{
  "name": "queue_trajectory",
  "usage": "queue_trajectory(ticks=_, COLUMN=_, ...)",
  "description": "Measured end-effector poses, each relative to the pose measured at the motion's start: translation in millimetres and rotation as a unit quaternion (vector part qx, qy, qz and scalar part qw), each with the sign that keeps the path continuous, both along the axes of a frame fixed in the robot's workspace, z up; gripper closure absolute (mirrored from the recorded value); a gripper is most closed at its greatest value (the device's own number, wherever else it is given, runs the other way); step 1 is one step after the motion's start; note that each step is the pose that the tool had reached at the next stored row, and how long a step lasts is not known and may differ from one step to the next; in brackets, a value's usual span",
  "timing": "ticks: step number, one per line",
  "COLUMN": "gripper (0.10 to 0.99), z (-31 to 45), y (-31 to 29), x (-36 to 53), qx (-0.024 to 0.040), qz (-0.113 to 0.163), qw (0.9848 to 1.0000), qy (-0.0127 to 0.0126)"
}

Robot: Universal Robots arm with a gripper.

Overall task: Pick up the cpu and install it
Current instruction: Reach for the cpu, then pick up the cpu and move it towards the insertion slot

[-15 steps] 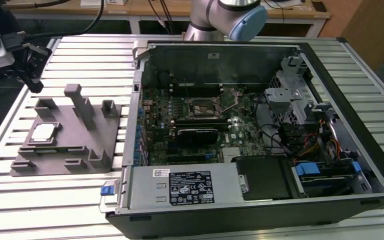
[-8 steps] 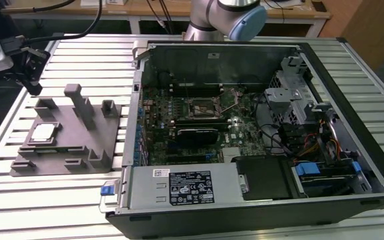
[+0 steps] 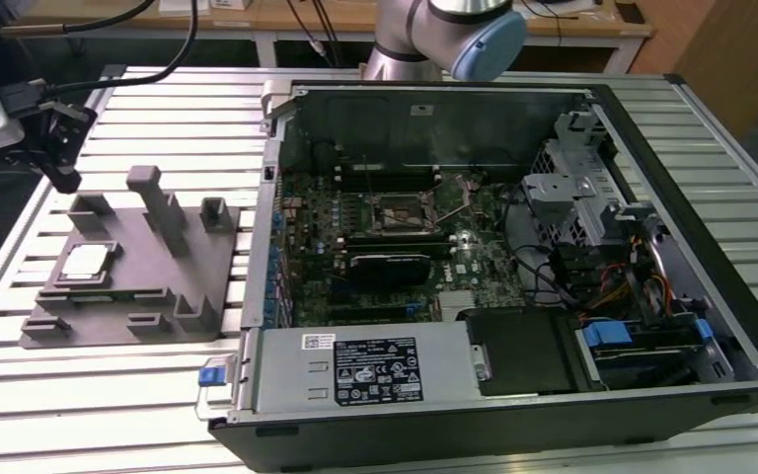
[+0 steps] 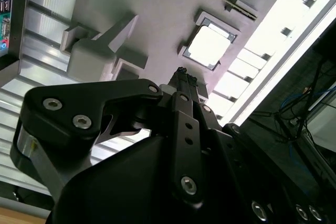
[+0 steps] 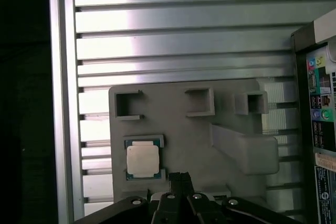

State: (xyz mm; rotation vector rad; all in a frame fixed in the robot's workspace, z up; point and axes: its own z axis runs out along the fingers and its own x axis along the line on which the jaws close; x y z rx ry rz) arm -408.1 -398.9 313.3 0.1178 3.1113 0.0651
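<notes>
In the exterior view you have the gripper (image 3: 66,180) hanging above the far corner of the grey fixture (image 3: 155,286), on that fixture's side toward the exterior view's left, and clear of its surface. The cpu (image 3: 86,262) lies flat in a shallow square seat on the fixture, silver top up, near the fixture's edge on the exterior view's left, with the fixture's upright blocks on its other side. The fixture rests on the slatted metal table (image 3: 115,405). The open computer case (image 3: 511,415) sits just beside the fixture on the exterior view's right, its motherboard (image 3: 393,247) exposed, and the arm (image 3: 445,35) rises beyond the case. In the second wrist view you look along the gripper (image 4: 185,74) toward the fixture (image 4: 147,9). The two fingers (image 4: 184,124) are pressed together at their tips with nothing between them, and they hang over the fixture without touching it. The cpu (image 4: 210,45) sits in its seat on the fixture, near the tips but apart from them. In the first wrist view the gripper (image 5: 180,176) again shows its tips closed on nothing over the fixture (image 5: 210,124). The cpu (image 5: 143,160) lies in its framed seat just beside them, untouched. The table (image 5: 184,40) runs on past the fixture, and the case (image 5: 320,103) stands close against the fixture's side.
</notes>
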Motion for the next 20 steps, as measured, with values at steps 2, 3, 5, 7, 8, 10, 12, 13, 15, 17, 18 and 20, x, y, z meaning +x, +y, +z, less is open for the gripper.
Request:
queue_trajectory(ticks=2, gripper=0.98, z=-1.9, y=0.0, x=-1.2, qx=0.0, qz=0.0, qw=1.0, qy=0.0)
queue_trajectory(ticks=3, gripper=0.98, z=-2.8, y=0.0, x=-1.7, qx=0.0, qz=0.0, qw=1.0, qy=0.0)
queue_trajectory(ticks=5, gripper=0.98, z=-3.0, y=0.0, x=-2.0, qx=-0.0001, qz=0.0, qw=1.0, qy=0.0)
queue_trajectory(ticks=7, gripper=0.98, z=-3.4, y=0.0, x=-2.8, qx=-0.0001, qz=0.0, qw=1.0, qy=0.0)
queue_trajectory(ticks=8, gripper=0.98, z=-3.4, y=0.0, x=-2.8, qx=-0.0001, qz=0.0, qw=1.0, qy=0.0)
queue_trajectory(ticks=10, gripper=0.98, z=-3.5, y=0.0, x=-3.1, qx=-0.0001, qz=0.0, qw=1.0, qy=0.0)
queue_trajectory(ticks=12, gripper=0.98, z=-3.8, y=0.0, x=-3.5, qx=-0.0001, qz=0.0, qw=1.0, qy=0.0)
queue_trajectory(ticks=13, gripper=0.98, z=-3.9, y=0.0, x=-3.7, qx=-0.0001, qz=0.0, qw=1.0, qy=0.0)
queue_trajectory(ticks=15, gripper=0.98, z=-4.5, y=0.0, x=-4.2, qx=0.0, qz=0.0, qw=1.0, qy=-0.0001)
queue_trajectory(ticks=17, gripper=0.98, z=-5.1, y=0.0, x=-4.7, qx=-0.0001, qz=0.0, qw=1.0, qy=0.0)
queue_trajectory(ticks=18, gripper=0.98, z=-5.4, y=0.0, x=-5.0, qx=-0.0001, qz=0.0, qw=1.0, qy=0.0)
queue_trajectory(ticks=20, gripper=0.98, z=-6.1, y=0.0, x=-5.6, qx=-0.0001, qz=0.0, qw=1.0, qy=0.0)
